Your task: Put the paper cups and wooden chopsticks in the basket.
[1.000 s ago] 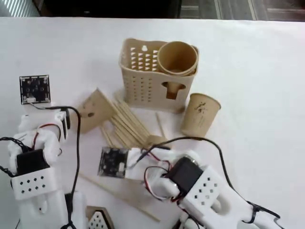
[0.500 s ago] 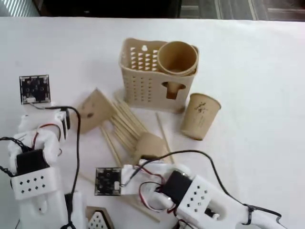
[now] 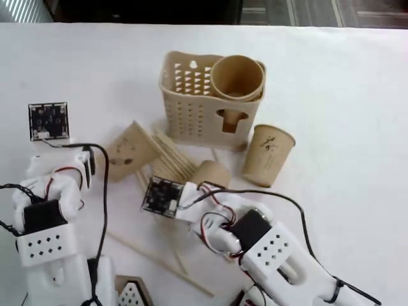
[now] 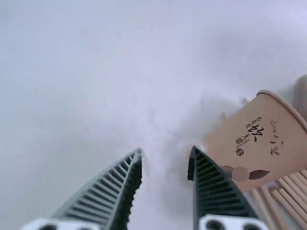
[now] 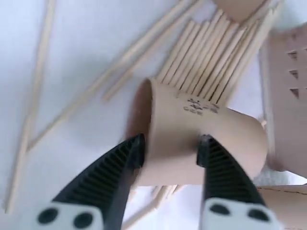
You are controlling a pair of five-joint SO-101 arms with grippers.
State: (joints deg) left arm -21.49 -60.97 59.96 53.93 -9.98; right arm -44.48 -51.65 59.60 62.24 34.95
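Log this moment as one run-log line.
right gripper open at lying brown paper cup over wooden chopsticks | left gripper open near second lying cup | beige perforated basket holds nested cups

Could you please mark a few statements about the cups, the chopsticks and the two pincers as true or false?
1. A paper cup sits inside the basket. True.
2. The cup beside the basket lies on its side. False: the standing cup is upright on the table.
3. The left pincer is open with nothing in it. True.
4. All the wooden sticks are already in the basket. False: the chopsticks lie on the table in front of it.
5. The right pincer is at a tipped cup that lies over chopsticks. True.
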